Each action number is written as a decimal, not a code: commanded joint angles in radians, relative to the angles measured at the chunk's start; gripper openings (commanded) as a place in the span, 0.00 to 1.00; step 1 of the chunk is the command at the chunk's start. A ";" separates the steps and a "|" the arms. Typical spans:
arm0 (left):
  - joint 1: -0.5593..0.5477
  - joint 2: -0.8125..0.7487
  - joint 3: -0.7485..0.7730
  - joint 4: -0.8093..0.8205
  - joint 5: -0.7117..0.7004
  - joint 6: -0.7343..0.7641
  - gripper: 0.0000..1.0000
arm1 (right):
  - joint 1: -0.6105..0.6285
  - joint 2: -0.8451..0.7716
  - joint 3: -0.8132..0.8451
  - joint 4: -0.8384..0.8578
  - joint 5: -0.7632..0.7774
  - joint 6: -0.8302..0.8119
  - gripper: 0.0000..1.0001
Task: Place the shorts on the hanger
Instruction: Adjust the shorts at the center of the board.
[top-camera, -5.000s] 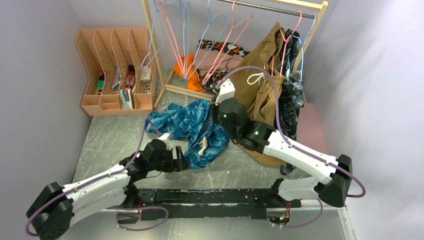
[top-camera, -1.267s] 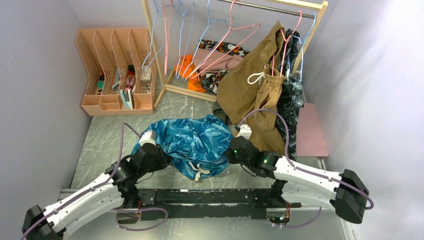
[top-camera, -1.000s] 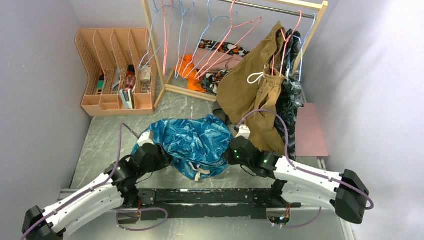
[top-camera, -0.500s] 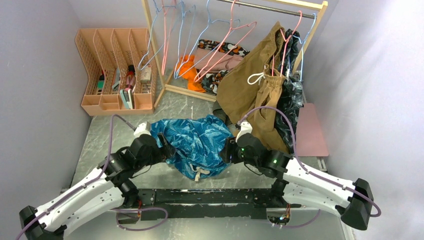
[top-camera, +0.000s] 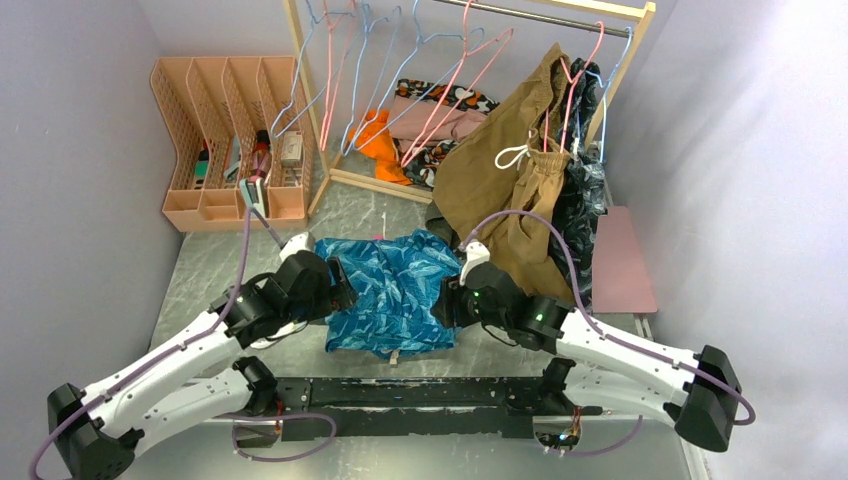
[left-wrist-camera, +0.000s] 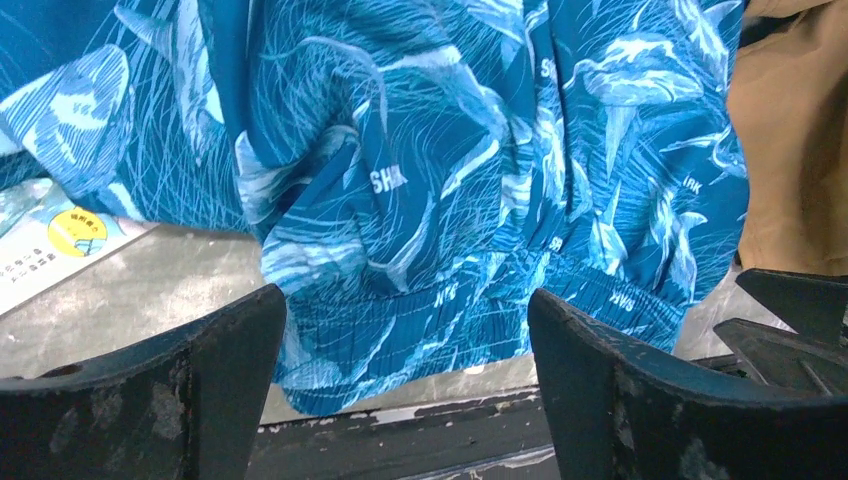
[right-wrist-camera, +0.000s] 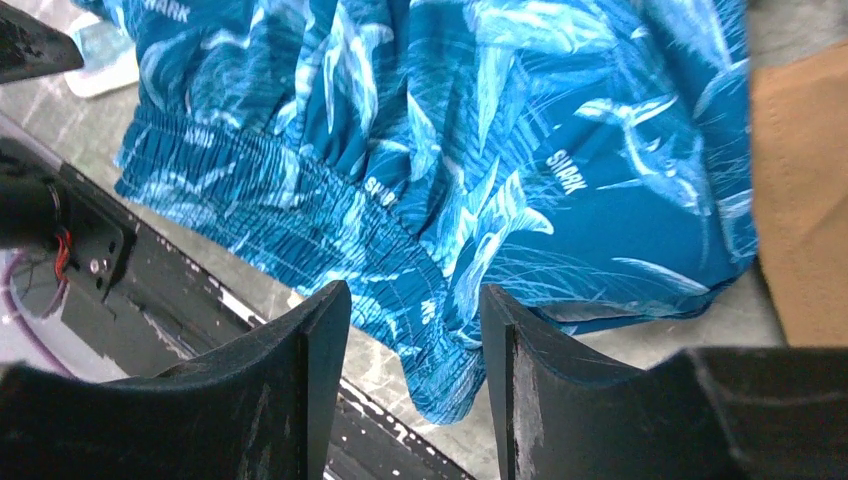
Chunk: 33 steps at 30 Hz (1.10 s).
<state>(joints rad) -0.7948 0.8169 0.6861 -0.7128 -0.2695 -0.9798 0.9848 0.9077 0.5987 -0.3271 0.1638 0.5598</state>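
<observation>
Shorts (left-wrist-camera: 430, 180) partly beyond wrist-view edges

The shorts (top-camera: 390, 295) at centre frame are teal-blue with a lighter blue leaf print and small white lettering. At upper centre the hanger (top-camera: 443, 115) is pink, among light-blue hangers (top-camera: 372, 60). To their right hang tan-brown shorts (top-camera: 500, 170) and a dark navy patterned garment (top-camera: 582, 195). The organiser (top-camera: 225, 130) at upper left is peach. The table (top-camera: 205, 275) is marbled grey.

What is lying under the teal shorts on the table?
Under the shorts only the grey table shows, plus a white printed sheet with a yellow sticker poking out at one edge and a small pink thing at the far edge. Whatever lies beneath the middle of the fabric is covered.
</observation>
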 joint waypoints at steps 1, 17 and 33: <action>0.005 -0.045 -0.019 -0.078 0.036 -0.033 0.93 | -0.005 0.031 -0.012 0.046 -0.089 -0.035 0.54; 0.005 -0.071 -0.115 -0.052 0.082 -0.113 0.90 | -0.002 0.125 0.031 -0.116 0.014 0.001 0.55; 0.004 0.050 -0.122 0.105 0.119 -0.033 0.39 | -0.003 0.121 0.023 -0.113 0.044 0.008 0.49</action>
<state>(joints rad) -0.7944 0.8562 0.5674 -0.6727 -0.1783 -1.0439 0.9848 1.0328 0.6048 -0.4362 0.1886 0.5606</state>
